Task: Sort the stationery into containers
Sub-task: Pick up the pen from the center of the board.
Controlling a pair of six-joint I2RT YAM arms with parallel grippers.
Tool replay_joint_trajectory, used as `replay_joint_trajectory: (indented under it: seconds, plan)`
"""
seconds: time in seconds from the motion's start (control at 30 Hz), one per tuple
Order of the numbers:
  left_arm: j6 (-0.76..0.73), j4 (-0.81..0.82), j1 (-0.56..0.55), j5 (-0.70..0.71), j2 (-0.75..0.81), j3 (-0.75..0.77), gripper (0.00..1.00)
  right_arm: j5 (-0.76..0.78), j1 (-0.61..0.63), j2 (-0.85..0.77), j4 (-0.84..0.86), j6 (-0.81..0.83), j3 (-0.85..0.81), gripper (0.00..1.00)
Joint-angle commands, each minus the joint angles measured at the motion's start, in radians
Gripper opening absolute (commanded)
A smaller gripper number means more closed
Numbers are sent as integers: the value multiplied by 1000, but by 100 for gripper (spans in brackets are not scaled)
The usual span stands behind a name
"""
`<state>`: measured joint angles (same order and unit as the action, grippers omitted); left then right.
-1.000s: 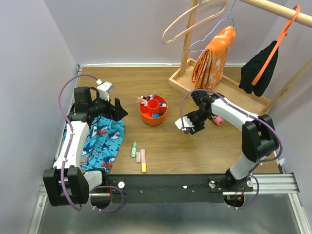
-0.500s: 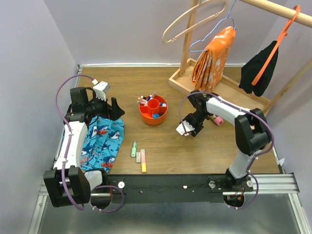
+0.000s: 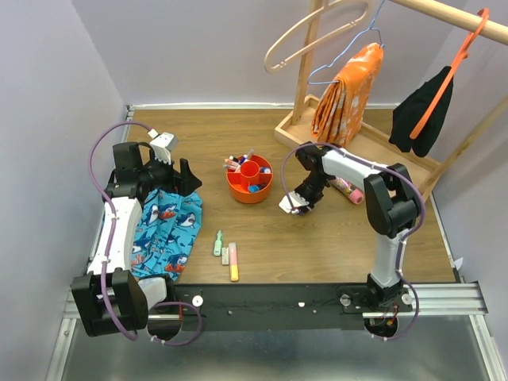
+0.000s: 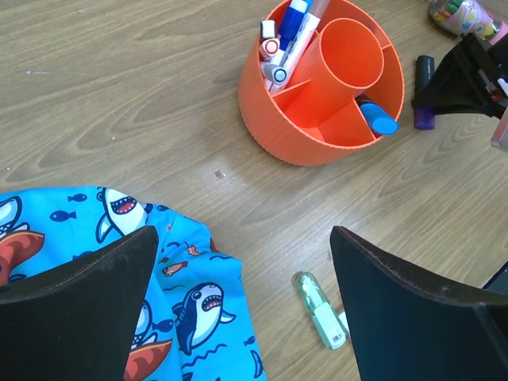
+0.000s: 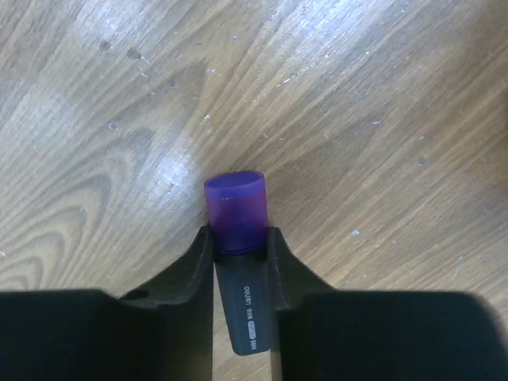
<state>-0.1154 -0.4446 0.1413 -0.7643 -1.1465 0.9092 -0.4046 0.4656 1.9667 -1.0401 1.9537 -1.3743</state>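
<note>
The round orange bowl [image 3: 238,193] [image 4: 270,119] stands mid-table, with several markers [image 4: 279,44] in one compartment and a blue one [image 4: 378,118] in another. Just right of it, my right gripper [image 5: 238,238] [image 3: 302,198] is down at the wood, shut on a purple-capped dark highlighter [image 5: 236,208] [image 4: 423,91]. Left of the bowl, over the cloth's edge, my left gripper [image 4: 244,234] [image 3: 189,176] hangs open and empty. A pale green marker [image 4: 319,309] [image 3: 217,243], a small white one [image 3: 225,255] and a yellow-and-pink highlighter [image 3: 233,263] lie near the front. Pink stationery [image 3: 349,191] lies beneath the right forearm.
A blue shark-print cloth [image 3: 167,230] [image 4: 87,262] lies crumpled at the left. A wooden rack [image 3: 361,151] at the back right carries an orange patterned cloth [image 3: 346,95], a black garment [image 3: 421,111] and hangers. Purple walls close in the left and back.
My right gripper has slid left towards the bowl and closed on the purple highlighter. The left arm has hardly moved.
</note>
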Motion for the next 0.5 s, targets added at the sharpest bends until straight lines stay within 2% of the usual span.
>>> replay_joint_trajectory:
  seconds: [0.0,0.03,0.1,0.2,0.33,0.4,0.43,0.47]
  plan:
    - [8,12,9,-38,-7,13,99,75,30,90,-124,-30,-22,15]
    - [10,17,11,-41,-7,13,99,55,33,87,-138,-42,-23,10]
    - [17,23,9,-49,-7,11,99,15,48,54,-172,-88,-42,6]
    - [20,24,9,-53,-1,14,99,-129,51,-26,-222,-156,-117,3]
    - [39,43,9,-61,7,7,99,-354,51,-130,-275,-335,-221,1]
    - [46,55,7,-66,10,0,99,-439,51,-172,-240,-419,-255,1]
    - [49,55,9,-64,11,-1,99,-486,50,-214,-194,-564,-255,1]
    - [49,55,9,-64,11,-3,99,-573,51,-244,-44,-669,-243,1]
